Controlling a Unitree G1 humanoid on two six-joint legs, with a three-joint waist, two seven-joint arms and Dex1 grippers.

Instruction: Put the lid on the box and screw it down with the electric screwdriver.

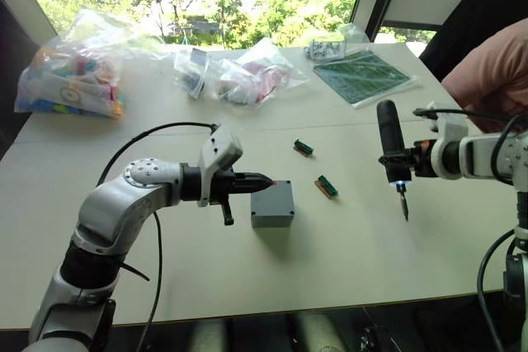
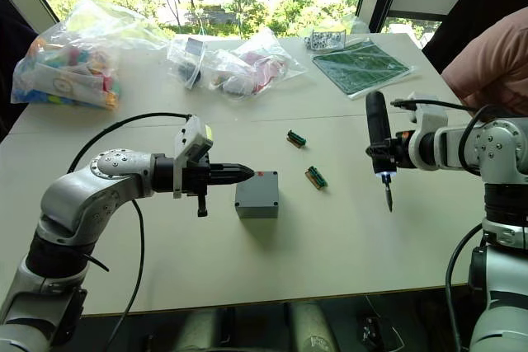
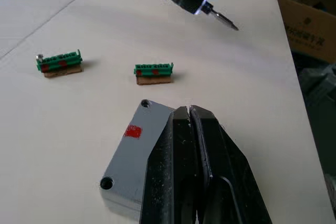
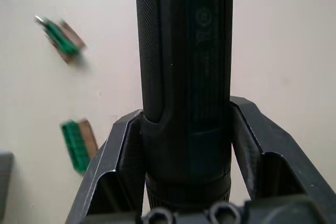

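Two grippers are at work over the white table (image 1: 346, 261). Nearest, the left gripper (image 1: 262, 180), fingers pressed together and empty, hovers with its tips above the back edge of the box (image 1: 273, 204), whose lid (image 3: 131, 150) already sits on top, corner screw holes showing in the left wrist view. To the box's right, well apart, the right gripper (image 1: 402, 161) is clamped around the electric screwdriver (image 1: 392, 154), held upright with its bit pointing down, off the table. So the screwdriver must travel left to reach a corner hole, its long axis already near vertical. Between them lie two green terminal blocks (image 1: 326, 186). Farther back sit plastic bags (image 1: 239, 76) and a green circuit board (image 1: 363, 76).
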